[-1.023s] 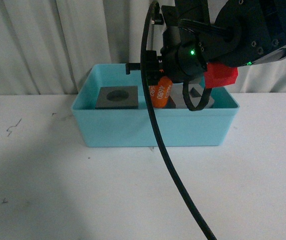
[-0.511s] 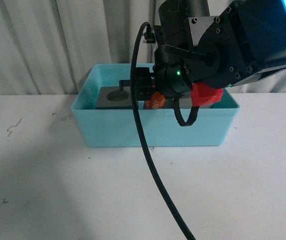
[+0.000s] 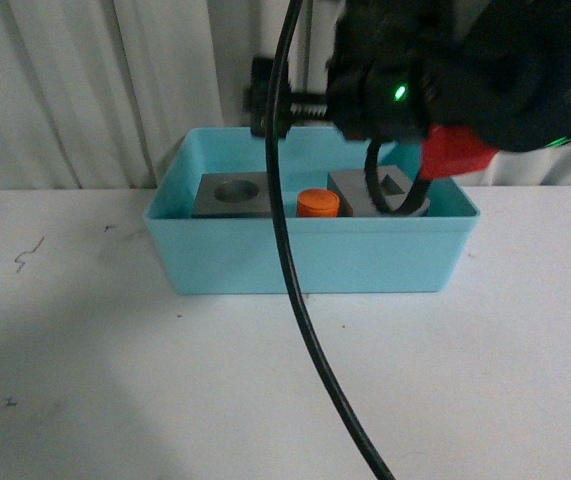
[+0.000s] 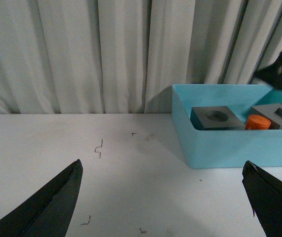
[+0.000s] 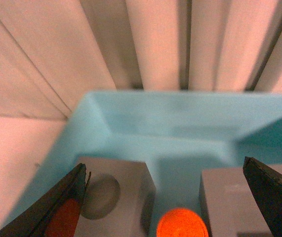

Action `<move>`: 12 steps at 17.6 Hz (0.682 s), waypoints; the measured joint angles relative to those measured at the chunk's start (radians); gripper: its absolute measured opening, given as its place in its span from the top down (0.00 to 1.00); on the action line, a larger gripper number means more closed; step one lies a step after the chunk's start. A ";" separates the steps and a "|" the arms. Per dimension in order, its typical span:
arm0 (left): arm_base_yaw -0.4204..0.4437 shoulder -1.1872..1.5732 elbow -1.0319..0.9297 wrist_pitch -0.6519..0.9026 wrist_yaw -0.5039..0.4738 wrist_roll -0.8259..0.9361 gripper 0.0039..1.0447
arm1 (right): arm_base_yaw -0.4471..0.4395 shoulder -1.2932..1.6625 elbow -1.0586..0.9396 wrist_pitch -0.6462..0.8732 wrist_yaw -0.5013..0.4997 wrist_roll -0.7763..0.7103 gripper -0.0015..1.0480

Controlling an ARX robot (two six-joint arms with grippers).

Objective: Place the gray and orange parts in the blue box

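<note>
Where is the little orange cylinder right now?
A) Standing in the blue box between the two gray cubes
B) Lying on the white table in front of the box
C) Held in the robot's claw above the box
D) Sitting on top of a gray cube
A: the orange cylinder stands in the blue box, between the gray cube with the round recess and the gray cube with the square hole.

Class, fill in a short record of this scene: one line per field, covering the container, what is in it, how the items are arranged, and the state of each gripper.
Container: blue box on a white table
Contents: gray cube with round recess, orange cylinder, gray cube with square hole
Arrangement: cylinder upright between the two cubes
Left gripper: open, empty, over the table beside the box
Right gripper: open, empty, above the box
Backdrop: white curtain
</note>
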 joint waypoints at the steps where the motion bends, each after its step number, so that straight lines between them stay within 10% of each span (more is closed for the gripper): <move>1: 0.000 0.000 0.000 0.000 0.000 0.000 0.06 | -0.015 -0.154 -0.114 0.065 -0.001 -0.001 0.06; 4: 0.000 0.000 0.000 0.000 0.000 0.000 0.06 | -0.075 -0.520 -0.421 0.091 0.035 -0.003 0.06; 7: 0.000 0.000 0.000 0.000 0.000 0.000 0.06 | -0.065 -0.998 -0.906 -0.236 0.270 0.081 0.06; 12: 0.000 0.000 0.000 0.000 0.000 0.000 0.06 | 0.264 -1.381 -1.059 -0.768 0.620 0.484 0.06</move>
